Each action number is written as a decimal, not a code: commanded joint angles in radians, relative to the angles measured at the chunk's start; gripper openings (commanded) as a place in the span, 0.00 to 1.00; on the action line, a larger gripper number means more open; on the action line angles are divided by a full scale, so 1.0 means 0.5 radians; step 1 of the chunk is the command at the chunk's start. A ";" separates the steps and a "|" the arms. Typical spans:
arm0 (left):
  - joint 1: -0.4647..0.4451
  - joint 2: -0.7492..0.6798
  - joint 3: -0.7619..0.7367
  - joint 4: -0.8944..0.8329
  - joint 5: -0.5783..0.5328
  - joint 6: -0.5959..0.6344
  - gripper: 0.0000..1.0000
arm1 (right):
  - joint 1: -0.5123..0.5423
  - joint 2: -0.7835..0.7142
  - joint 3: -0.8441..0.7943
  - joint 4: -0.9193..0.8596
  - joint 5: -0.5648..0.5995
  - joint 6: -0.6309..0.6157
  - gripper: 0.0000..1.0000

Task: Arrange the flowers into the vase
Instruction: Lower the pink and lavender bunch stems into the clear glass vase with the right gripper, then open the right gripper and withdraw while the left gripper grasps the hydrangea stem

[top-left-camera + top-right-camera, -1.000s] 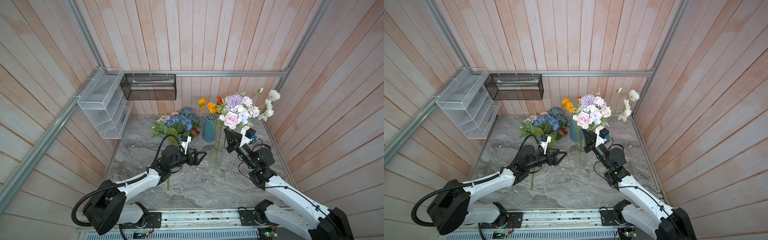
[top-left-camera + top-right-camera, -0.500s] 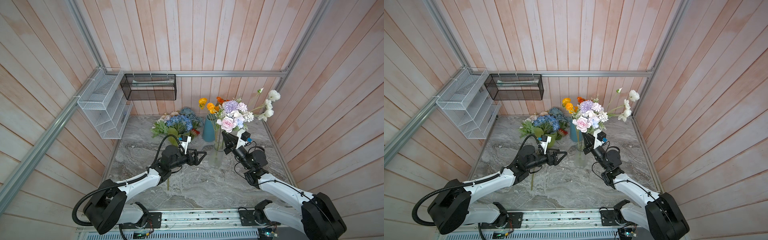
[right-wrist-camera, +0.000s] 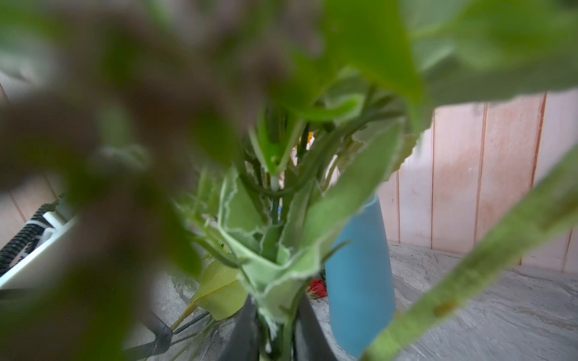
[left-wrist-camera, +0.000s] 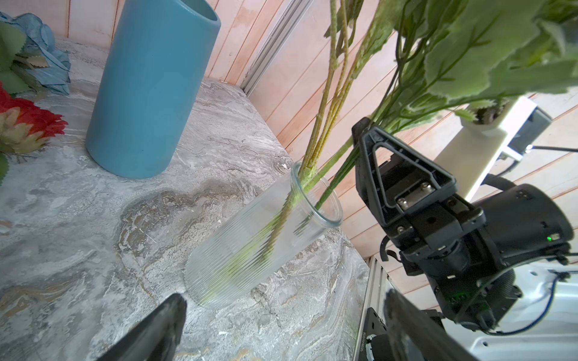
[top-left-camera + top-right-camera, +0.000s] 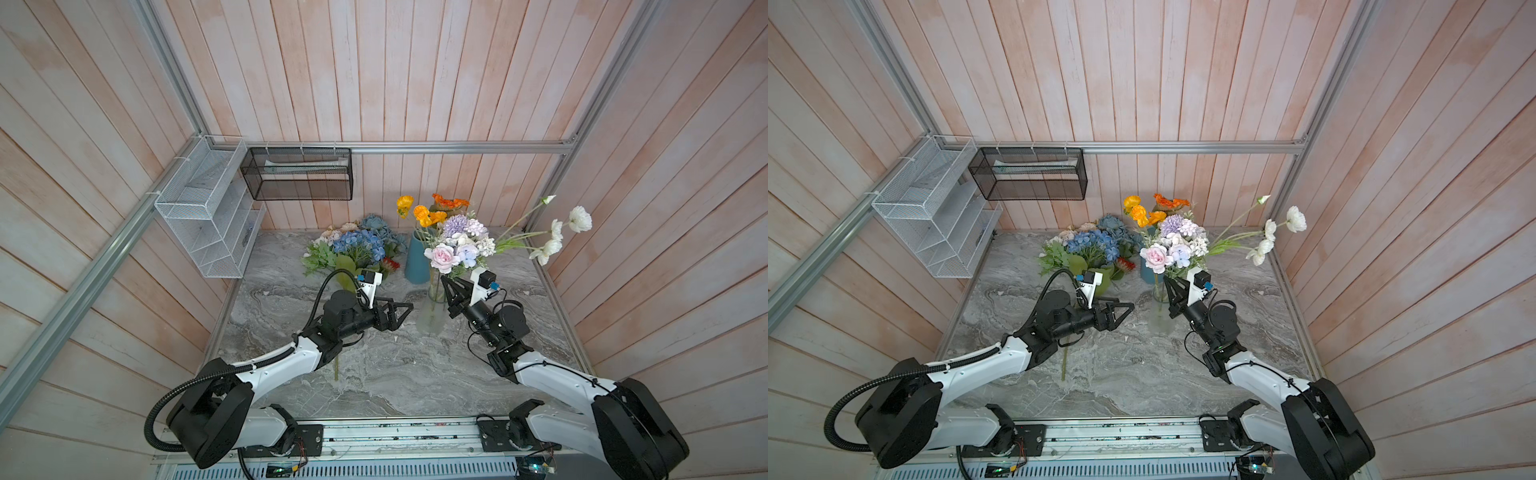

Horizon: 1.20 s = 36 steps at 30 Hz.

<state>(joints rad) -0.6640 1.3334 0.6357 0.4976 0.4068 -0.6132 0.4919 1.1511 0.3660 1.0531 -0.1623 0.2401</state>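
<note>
A clear ribbed glass vase (image 5: 432, 320) (image 5: 1160, 320) (image 4: 259, 237) stands mid-table with green stems in it. Above its mouth my right gripper (image 5: 445, 282) (image 5: 1166, 280) (image 3: 276, 325) has its fingers on either side of the stems of a pink, lilac and white bunch of flowers (image 5: 457, 245) (image 5: 1173, 249). Leaves blur the right wrist view, so I cannot make out whether the fingers press the stems. White blooms (image 5: 552, 245) lean out to the right. My left gripper (image 5: 402, 318) (image 5: 1123, 318) (image 4: 283, 300) hangs wide open and empty just left of the glass vase.
A blue vase (image 5: 417, 259) (image 4: 150, 90) (image 3: 359, 275) with orange flowers (image 5: 422, 214) stands behind the glass one. Blue, peach and red flowers (image 5: 357, 247) lie piled at the back. One stem (image 5: 336, 370) lies under the left arm. Wire baskets (image 5: 208, 208) hang on the walls.
My right gripper has come down with the bunch, and the blooms now sit lower over the glass vase. The left arm has not moved.
</note>
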 commanded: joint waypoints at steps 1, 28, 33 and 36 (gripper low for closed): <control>-0.010 0.023 0.029 0.039 -0.015 0.012 1.00 | -0.008 -0.097 0.021 -0.136 -0.024 0.023 0.22; 0.082 -0.155 -0.036 -0.138 -0.280 -0.050 1.00 | -0.008 -0.708 -0.054 -1.275 0.141 0.138 0.63; 0.340 -0.315 -0.070 -0.251 -0.259 -0.080 1.00 | -0.008 -0.808 0.037 -1.656 0.206 0.177 0.72; 0.473 -0.429 -0.058 -0.404 -0.297 -0.006 1.00 | -0.008 -0.805 0.102 -1.870 0.202 0.279 0.74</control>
<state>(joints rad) -0.4667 1.1683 0.6147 0.3721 0.2867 -0.6426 0.4919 0.7551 0.3710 0.2783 -0.0807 0.3305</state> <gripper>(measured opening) 0.999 0.736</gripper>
